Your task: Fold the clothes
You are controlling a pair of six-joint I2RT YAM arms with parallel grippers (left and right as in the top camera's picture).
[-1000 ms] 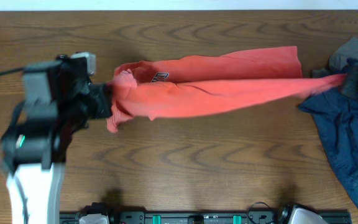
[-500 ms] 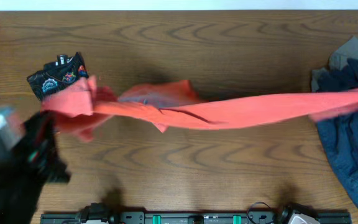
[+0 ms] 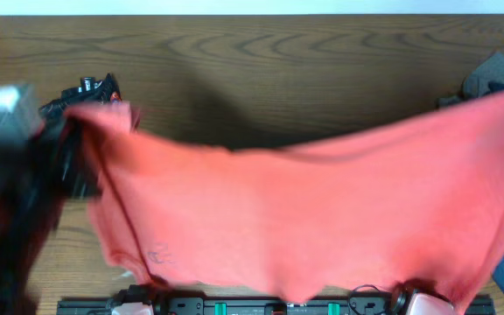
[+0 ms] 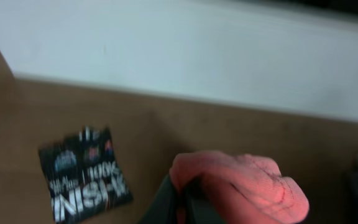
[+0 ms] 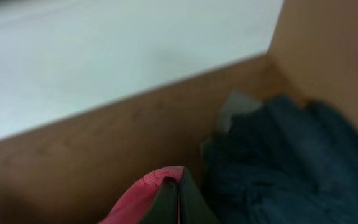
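Observation:
A coral-red shirt (image 3: 304,219) hangs spread wide in the air across the overhead view, held up by both arms and hiding most of the table. My left gripper (image 4: 182,199) is shut on its left top corner (image 4: 247,186); the blurred left arm (image 3: 24,175) is at the left edge. My right gripper (image 5: 178,199) is shut on the right top corner (image 5: 138,202); that gripper is out of sight at the overhead view's right edge.
A black folded garment with white print (image 3: 90,94) lies at the back left, also in the left wrist view (image 4: 86,174). A dark blue garment pile (image 5: 291,162) with a grey piece (image 3: 495,72) lies at the right. The table's back edge meets a white wall.
The shirt has gone from a stretched, bunched strip low over the table to a wide sheet lifted toward the camera. The left arm swung left and up; the black garment was uncovered.

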